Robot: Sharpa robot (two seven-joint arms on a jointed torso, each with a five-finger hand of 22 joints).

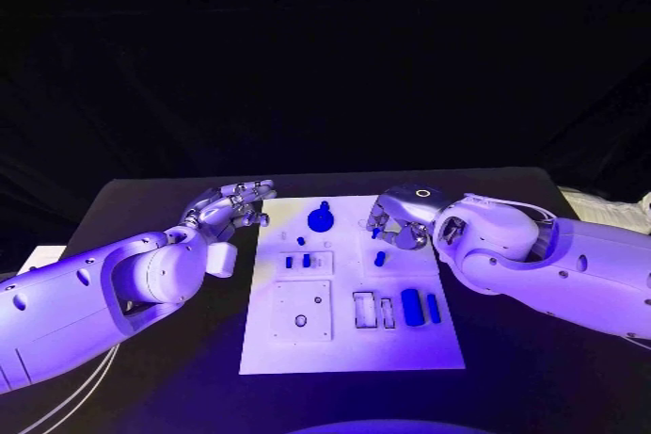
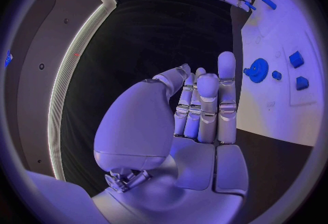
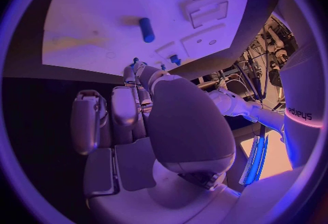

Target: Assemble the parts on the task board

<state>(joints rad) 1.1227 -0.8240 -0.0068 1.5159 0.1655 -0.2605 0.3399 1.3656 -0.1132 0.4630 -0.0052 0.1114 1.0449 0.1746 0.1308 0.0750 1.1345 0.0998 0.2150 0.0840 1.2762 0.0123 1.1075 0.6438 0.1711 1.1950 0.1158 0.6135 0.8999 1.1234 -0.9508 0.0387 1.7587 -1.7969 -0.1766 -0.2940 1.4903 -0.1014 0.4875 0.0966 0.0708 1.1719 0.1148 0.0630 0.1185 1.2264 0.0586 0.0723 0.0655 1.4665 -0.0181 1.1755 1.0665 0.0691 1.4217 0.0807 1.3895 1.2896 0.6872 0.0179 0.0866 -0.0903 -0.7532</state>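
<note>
The white task board [image 1: 353, 345] lies mid-table. On it are a round blue gear [image 1: 322, 217], two small blue blocks [image 1: 297, 261], a short blue peg [image 1: 380, 258] and a long blue bar [image 1: 411, 306]. My right hand [image 1: 403, 222] hovers over the board's far right part and pinches a small blue peg [image 1: 376, 233] at its fingertips [image 3: 136, 68]; the left wrist view shows this peg [image 2: 247, 5] too. My left hand [image 1: 230, 206] is at the board's far left corner, fingers [image 2: 205, 98] straight and holding nothing, beside the gear [image 2: 258, 70].
Empty white slots [image 1: 364, 307] and a raised square plate [image 1: 301, 310] with a hole take up the board's near half. A thin blue piece [image 1: 435, 308] lies at its right edge. Black tabletop [image 1: 529, 359] surrounds the board.
</note>
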